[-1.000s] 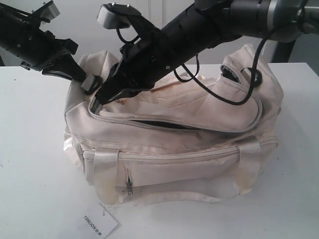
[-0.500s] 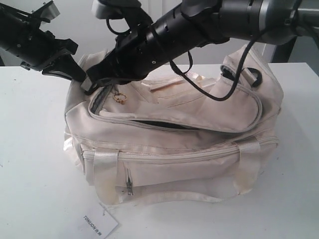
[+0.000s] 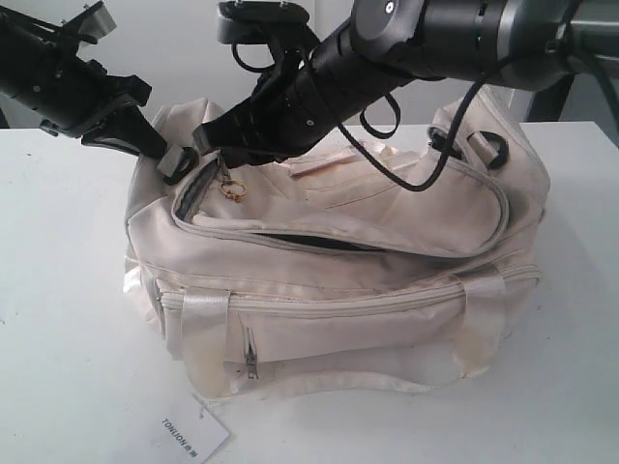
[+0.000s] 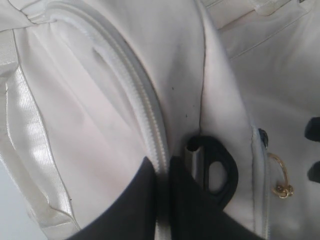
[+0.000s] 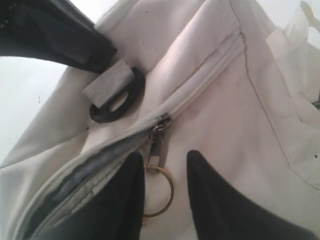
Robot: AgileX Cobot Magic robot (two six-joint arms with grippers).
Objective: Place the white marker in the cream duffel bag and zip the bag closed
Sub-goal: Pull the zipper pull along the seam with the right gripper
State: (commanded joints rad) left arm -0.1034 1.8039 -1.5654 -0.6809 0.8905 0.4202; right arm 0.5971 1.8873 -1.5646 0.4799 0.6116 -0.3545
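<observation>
On the white table, right in the middle, we see the cream duffel bag. At its ten o'clock corner our left gripper pinches the bag's cloth beside a black ring. Our right gripper has its jaws apart. The gold ring pull shows between them, and they are not holding it.

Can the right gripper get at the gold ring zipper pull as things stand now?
Probably yes. The right gripper is open and hangs just above the gold ring zipper pull on the cream duffel bag, with nothing between them.
</observation>
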